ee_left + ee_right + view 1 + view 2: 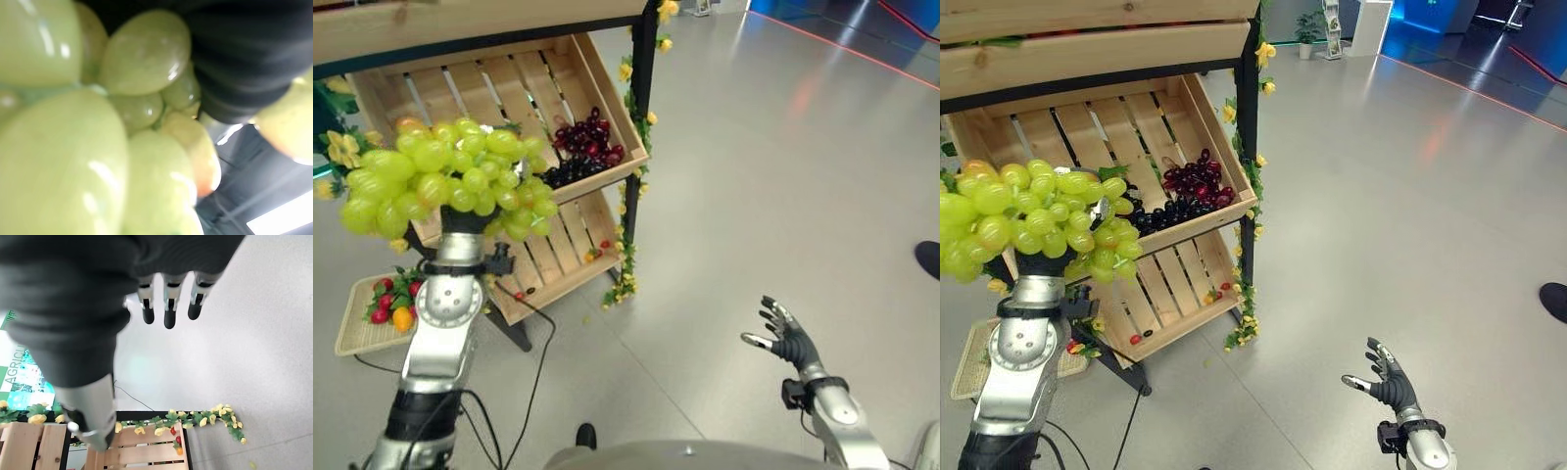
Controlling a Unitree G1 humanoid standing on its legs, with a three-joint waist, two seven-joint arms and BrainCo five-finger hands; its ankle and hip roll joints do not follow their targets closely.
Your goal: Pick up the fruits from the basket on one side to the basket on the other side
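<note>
A big bunch of green grapes is up in the air in front of the wooden shelf, held in my raised left hand. The grapes cover the hand, and only its dark cover shows beside them in the left wrist view. Dark red and black grapes lie in the right corner of the upper slatted crate. My right hand hangs open low on the right over bare floor, its fingers straight and holding nothing.
The lower crate holds a few small red fruits. A flat woven tray with red and orange fruits lies on the floor at left. A black shelf post carries yellow flowers. A dark shoe is at the right edge.
</note>
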